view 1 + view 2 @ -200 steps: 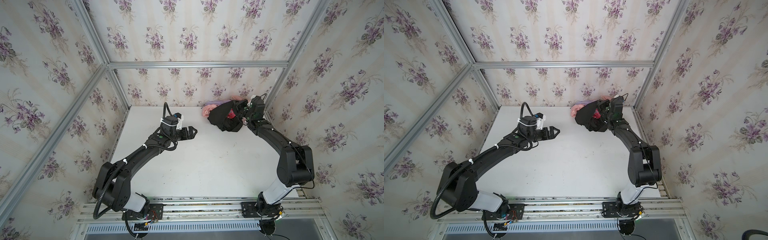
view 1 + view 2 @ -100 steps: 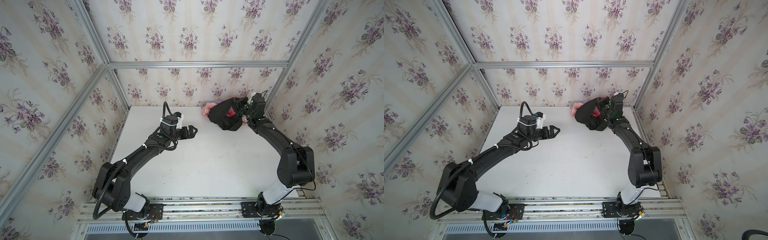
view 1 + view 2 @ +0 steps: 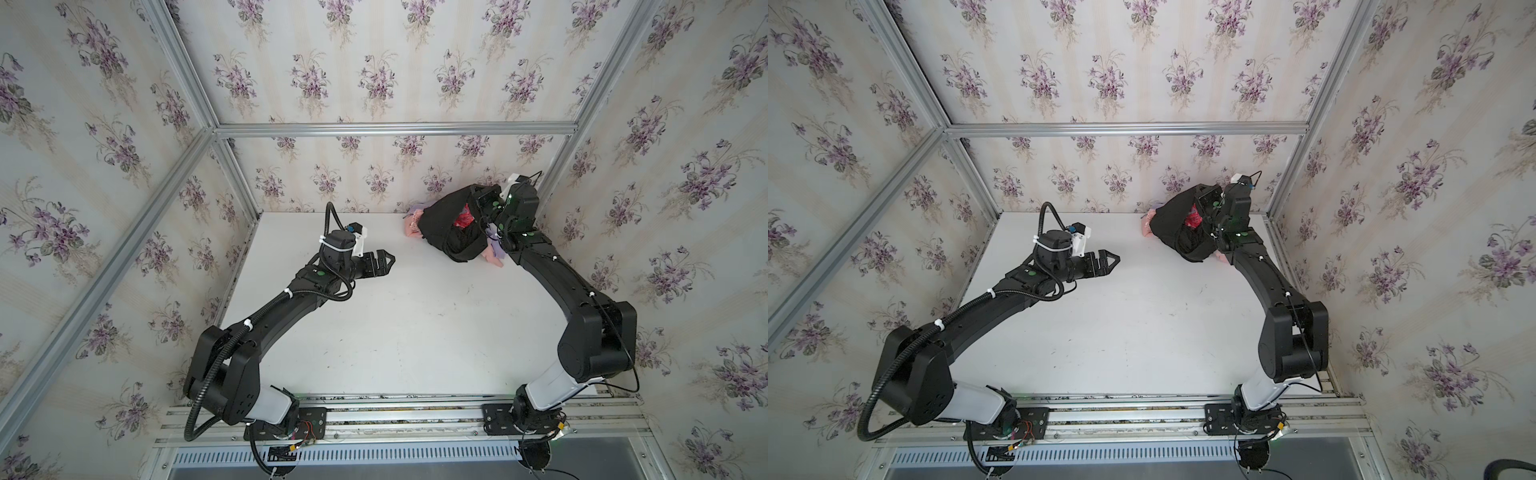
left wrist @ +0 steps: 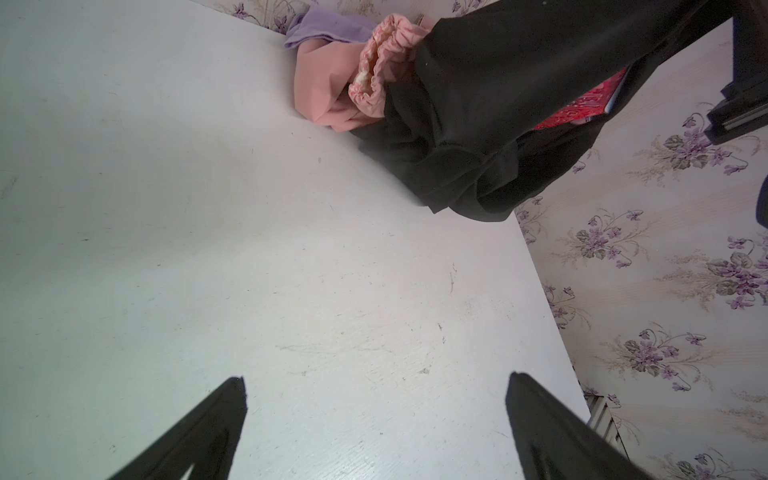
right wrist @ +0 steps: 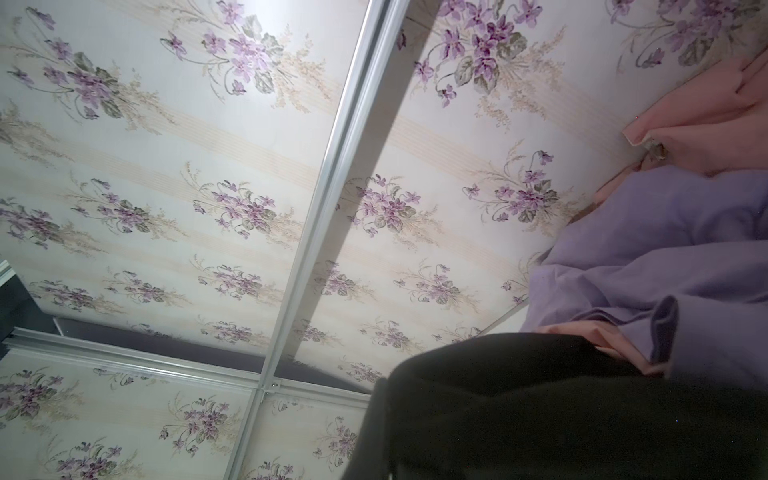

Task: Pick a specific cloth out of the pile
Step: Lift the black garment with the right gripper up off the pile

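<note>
Walled on three sides with pale striped wallpaper [image 3: 374, 62] printed with purple violet bouquets, repeated in both top views. Framed by silver aluminium rails [image 3: 395, 129] along the upper middle and down both corners. Floored with a white tabletop [image 3: 415, 324], faintly scuffed and speckled, filling the centre. Edged at the bottom of the frame by a slotted metal rail [image 3: 1121, 411] and a vented grey strip [image 3: 353, 457]. Lit evenly, with soft shadows.
</note>
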